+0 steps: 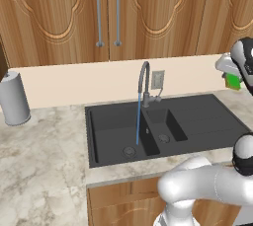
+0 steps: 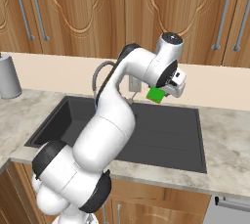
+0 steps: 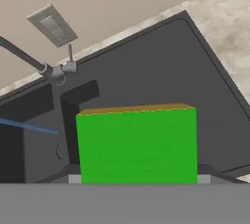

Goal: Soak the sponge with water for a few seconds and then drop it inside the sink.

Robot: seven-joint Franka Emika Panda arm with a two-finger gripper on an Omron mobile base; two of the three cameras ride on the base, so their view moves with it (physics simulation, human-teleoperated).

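The green sponge [image 3: 136, 145] with its yellow layer underneath is clamped in my gripper [image 2: 164, 91], which is shut on it. It hangs in the air above the ribbed drainboard at the right end of the dark grey sink [image 1: 207, 116]. In the left base view the sponge [image 1: 232, 81] shows at the far right edge, under the hand. The water [image 1: 139, 116] falls as a thin blue stream from the curved faucet [image 1: 144, 79] into the large basin, well to the left of the sponge. From the hand, the water [image 3: 29, 126] crosses the left edge.
A grey cylindrical canister [image 1: 14, 99] stands on the marble counter at the far left. A wall outlet [image 3: 52, 25] sits behind the faucet base [image 3: 54, 71]. Wooden cabinets hang above the backsplash. My own arm covers the sink's middle [image 2: 166, 135] in the right base view.
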